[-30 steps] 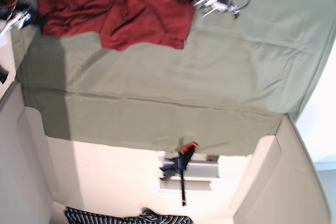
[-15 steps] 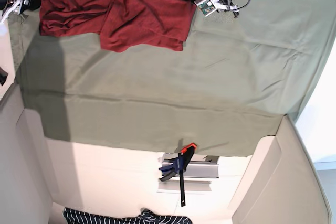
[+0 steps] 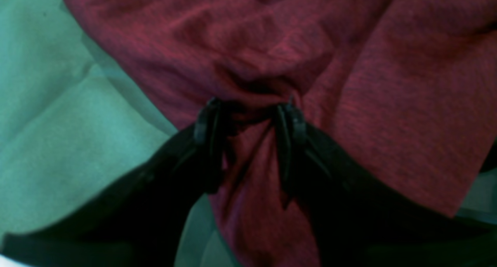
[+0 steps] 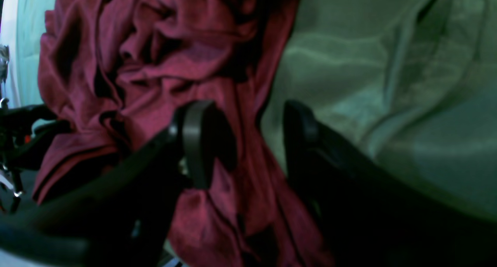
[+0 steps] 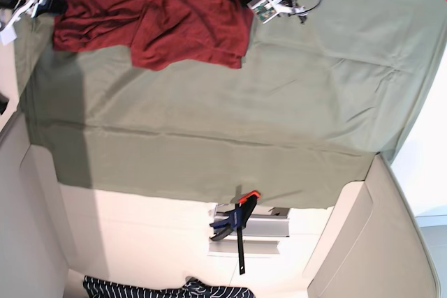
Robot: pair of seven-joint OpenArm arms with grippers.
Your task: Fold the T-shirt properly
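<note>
Red shirt [image 5: 154, 12] lies crumpled and unfolded on the desk [image 5: 279, 116], between the two hands.

Finding: the left hand [image 3: 250, 108] is closed on a bunch of shirt edge. Fabric puckers between its fingers and spreads ahead of it and to its right. Green cover [image 3: 58, 143] lies bare to its left.

Judgement: this pinch serves to lift or drag the edge so the shirt spreads flat.

Finding: the right hand [image 4: 246, 119] has its fingers apart and grips nothing. The shirt's border runs between them, with cloth massed to its left and bare cover to its right.

Judgement: it is placed to take a second edge. Folding proper is not yet begun.
</note>
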